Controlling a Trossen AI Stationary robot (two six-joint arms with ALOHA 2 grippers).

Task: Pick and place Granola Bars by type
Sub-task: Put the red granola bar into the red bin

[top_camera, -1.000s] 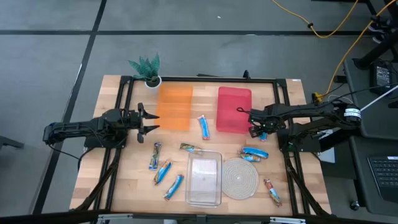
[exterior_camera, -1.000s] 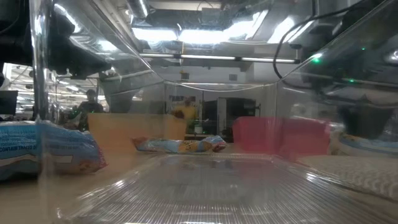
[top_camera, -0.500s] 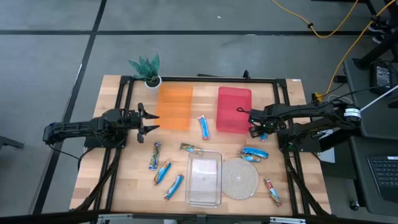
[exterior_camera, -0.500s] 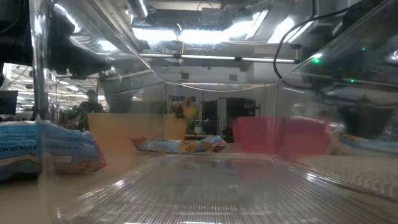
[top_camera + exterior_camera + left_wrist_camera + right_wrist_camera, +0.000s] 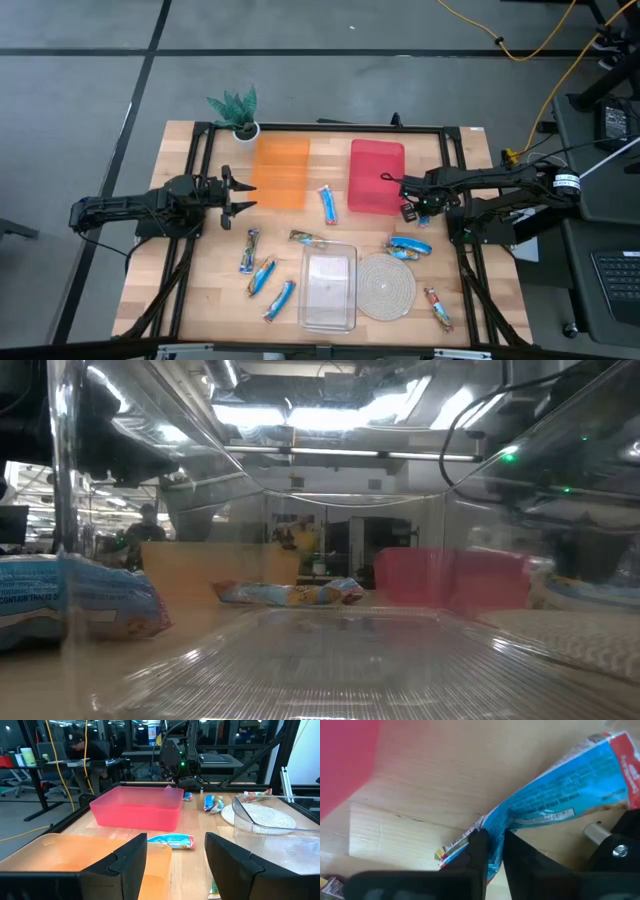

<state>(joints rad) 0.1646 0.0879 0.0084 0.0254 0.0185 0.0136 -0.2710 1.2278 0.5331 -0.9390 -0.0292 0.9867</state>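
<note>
Right gripper (image 5: 411,212) down at the tabletop beside the near right corner of the red tray (image 5: 377,176); fingers (image 5: 479,851) pinched together on the crimped edge of a blue-wrapped granola bar (image 5: 555,797), wrapper bunched between them in the right wrist view. Second blue bar (image 5: 409,246) lying just toward the front from that gripper, at the back edge of the round woven mat (image 5: 387,285). Left gripper (image 5: 238,193) hovering at the left side of the orange tray (image 5: 279,172), fingers (image 5: 127,862) apart, nothing between them. One blue bar (image 5: 327,204) flat on the wood between the orange and red trays. Clear tray (image 5: 328,289) at front centre, a yellowish-wrapped bar (image 5: 309,239) just behind its back left corner. Three more blue bars (image 5: 265,275) scattered to its left, well apart from the trays. Reddish bar (image 5: 436,306) near the front right, beyond the mat. Small potted plant (image 5: 238,110) at the back left corner of the wooden table (image 5: 205,270).
</note>
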